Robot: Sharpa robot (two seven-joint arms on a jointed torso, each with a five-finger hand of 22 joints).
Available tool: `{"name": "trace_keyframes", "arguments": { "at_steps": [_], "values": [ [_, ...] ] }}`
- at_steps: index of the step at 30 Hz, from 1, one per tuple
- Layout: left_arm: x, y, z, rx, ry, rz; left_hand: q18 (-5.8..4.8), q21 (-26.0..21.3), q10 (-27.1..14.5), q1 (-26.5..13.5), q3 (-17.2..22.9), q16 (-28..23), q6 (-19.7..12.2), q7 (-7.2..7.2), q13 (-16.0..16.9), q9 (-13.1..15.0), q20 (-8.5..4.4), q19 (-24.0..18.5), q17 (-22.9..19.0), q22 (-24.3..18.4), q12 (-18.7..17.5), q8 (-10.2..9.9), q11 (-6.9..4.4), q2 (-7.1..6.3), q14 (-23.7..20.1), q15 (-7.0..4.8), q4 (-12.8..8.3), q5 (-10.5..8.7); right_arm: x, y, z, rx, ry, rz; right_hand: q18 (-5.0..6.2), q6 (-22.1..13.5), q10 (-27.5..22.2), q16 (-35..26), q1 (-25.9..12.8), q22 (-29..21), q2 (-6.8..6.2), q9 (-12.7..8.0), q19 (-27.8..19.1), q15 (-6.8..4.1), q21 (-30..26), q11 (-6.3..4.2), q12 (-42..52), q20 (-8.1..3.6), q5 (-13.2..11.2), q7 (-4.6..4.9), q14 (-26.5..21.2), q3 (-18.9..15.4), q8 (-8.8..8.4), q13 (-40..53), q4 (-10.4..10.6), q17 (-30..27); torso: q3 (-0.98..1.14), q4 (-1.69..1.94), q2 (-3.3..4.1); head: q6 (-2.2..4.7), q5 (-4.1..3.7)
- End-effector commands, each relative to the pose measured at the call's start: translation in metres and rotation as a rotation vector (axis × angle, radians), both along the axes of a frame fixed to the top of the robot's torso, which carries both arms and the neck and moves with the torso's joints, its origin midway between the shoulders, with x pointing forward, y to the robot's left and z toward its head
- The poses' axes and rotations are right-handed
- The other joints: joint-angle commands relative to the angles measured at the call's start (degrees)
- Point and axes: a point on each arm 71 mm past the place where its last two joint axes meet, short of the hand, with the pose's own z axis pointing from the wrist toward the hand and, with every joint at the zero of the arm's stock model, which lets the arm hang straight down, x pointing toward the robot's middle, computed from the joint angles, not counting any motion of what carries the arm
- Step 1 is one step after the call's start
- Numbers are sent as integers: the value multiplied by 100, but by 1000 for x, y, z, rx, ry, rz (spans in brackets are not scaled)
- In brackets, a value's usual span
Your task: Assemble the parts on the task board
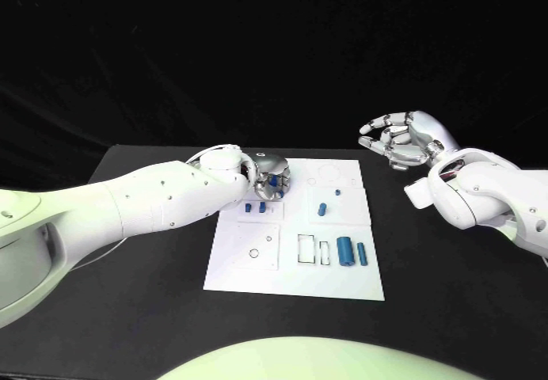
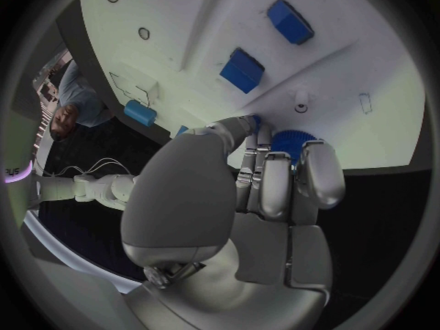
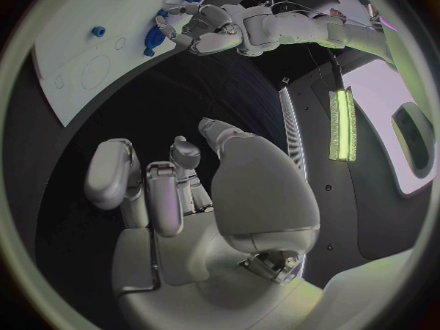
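Left hand (image 1: 269, 176), upper centre of frame, is pinching a round blue part (image 2: 292, 142) at the task board (image 1: 343, 279). Right hand (image 1: 400, 138), upper right, is hovering, curled, holding nothing. Risk: the part slipping from the shallow fingertip grip.

task board (image 1: 245, 273): a white rectangular plate lying flat in the middle of the black table, marked with thin outlined squares, circles and slots.
round blue part (image 2: 292, 141): ridged rim, gripped in the fingers of the left hand (image 1: 269, 176) over the board's far left corner.
two small blue blocks (image 1: 256, 207): standing side by side in the board's left half, just beside that hand.
blue peg (image 1: 322, 210): short, lying near the board's centre.
small blue stud (image 1: 338, 191): tiny, on the far right part.
two blue cylinders (image 1: 352, 253): lying parallel near the right edge, the thicker one to the left.
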Motion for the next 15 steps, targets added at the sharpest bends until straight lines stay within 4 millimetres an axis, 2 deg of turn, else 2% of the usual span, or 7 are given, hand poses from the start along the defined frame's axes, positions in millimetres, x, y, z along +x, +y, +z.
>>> {"name": "trace_keyframes", "arguments": {
  "at_steps": [1, 7, 15],
  "values": [
    [-4, 1, -11, 32, 57, -1, -46, 32, 32, -109, -9, 35, 48, -4, -11, -9, 21, 29, -23, 10, 15, -32, -2, -26, 16, 18, 29, -41, -1, 2, 0, -6, -6, 19, 34, -42, 16, -18, 44, 7, 28, -6, -27, -34, -23, 2, 9, 13, 1, -3, 250, 21, 38, 5, 25, 218, 5, 2, -3, -6, 4],
    [-5, -2, -10, 9, 50, -8, -47, 40, 51, -154, -14, 40, 92, -21, -15, -5, 20, 32, -27, 21, 13, -27, -10, -15, 16, 14, 45, -47, -1, 2, 0, -6, -6, 19, 33, -39, 31, -18, 40, 9, 30, -6, -24, -35, -22, 0, 14, 12, -1, -4, 251, 19, 41, 7, 30, 220, 6, 5, -7, 19, 9],
    [-4, -2, -8, -11, 28, -3, -63, 104, 263, -103, 101, 81, 314, -5, -40, 18, -20, 71, 1, 109, -12, 8, -73, 75, 35, -39, -42, -29, -2, 2, 0, -5, -7, 20, 33, -35, 46, -21, 38, 11, 31, -6, -21, -36, -20, -1, 23, 11, -2, -5, 251, 18, 44, 15, 33, 215, 5, 4, -4, 46, 25]
  ]
}}
